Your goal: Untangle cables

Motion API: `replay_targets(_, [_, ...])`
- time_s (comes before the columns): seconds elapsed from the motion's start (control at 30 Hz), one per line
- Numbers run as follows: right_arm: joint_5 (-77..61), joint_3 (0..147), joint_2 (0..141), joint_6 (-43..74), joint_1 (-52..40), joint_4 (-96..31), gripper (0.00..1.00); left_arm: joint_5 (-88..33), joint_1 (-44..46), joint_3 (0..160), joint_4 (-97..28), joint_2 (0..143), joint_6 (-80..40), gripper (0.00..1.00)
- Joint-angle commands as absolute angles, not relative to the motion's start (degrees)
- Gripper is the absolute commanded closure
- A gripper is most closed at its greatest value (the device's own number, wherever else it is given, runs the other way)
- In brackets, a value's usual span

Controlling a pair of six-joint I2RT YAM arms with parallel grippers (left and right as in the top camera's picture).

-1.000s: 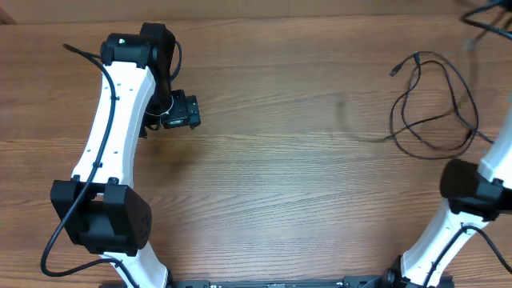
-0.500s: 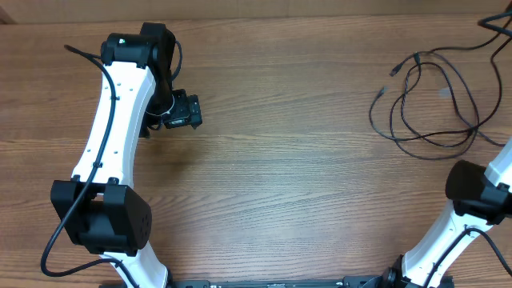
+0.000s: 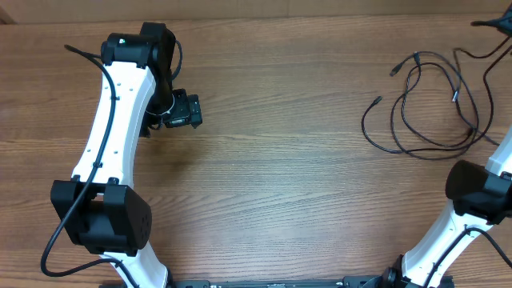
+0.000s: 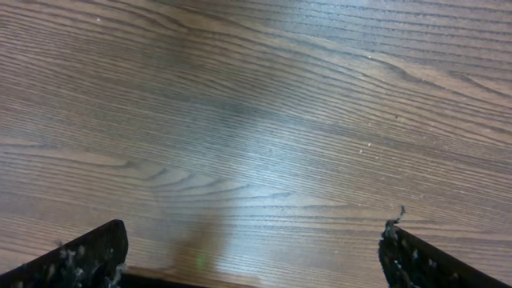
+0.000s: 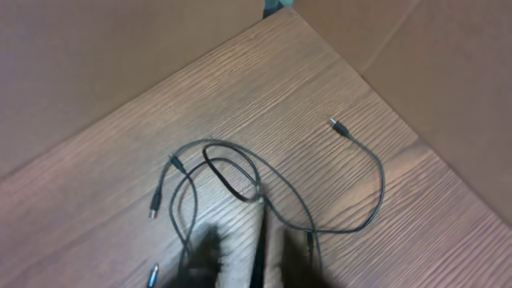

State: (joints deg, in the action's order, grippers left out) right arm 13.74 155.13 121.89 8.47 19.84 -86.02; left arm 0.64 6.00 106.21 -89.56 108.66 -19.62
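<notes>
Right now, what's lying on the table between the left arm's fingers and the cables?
Nothing. The overhead view shows only bare wooden table between the left fingers and the cables.

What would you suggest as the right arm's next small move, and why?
Probably raise the right claw a little and draw outward: one strand of the cables runs up between its blurred fingers, while the rest lie looped and crossed on the table.
</notes>
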Motion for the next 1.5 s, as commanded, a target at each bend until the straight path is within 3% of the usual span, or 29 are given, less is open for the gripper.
replay_targets(0.0, [11.79, 154.93, 120.55, 8.56, 20.01, -85.84, 0.45, -0.05, 6.5, 106.1, -89.49, 108.31, -20.84, 0.0])
replay_targets(0.1, [7.29, 154.93, 120.55, 8.54, 20.01, -85.84, 0.26, -0.03, 6.5, 106.13, -88.88, 108.31, -20.8, 0.0])
replay_targets(0.37, [-24.08, 154.93, 120.55, -2.0, 18.39, -89.27, 0.16, -3.42, 6.52, 108.81, -80.25, 108.29, -16.27, 0.0])
replay_targets(0.57, [-21.3, 153.64, 120.55, -8.47, 11.05, -93.91, 0.0, -5.85, 8.54, 111.59, -68.16, 108.29, -9.74, 0.0])
replay_targets(0.77, [-11.4, 145.8, 120.55, -5.67, 5.34, -94.7, 0.0, -4.43, 10.17, 111.59, -70.13, 108.31, -6.04, 0.0])
replay_targets(1.17, [-8.99, 132.35, 119.42, -0.84, 4.86, -97.08, 0.0, 3.88, 5.52, 111.59, -96.71, 108.29, -15.14, 0.0])
replay_targets(1.47, [-8.6, 113.91, 108.6, -0.89, 4.86, -96.75, 0.0, 4.8, 5.21, 104.18, -96.84, 101.45, -15.51, 0.0])
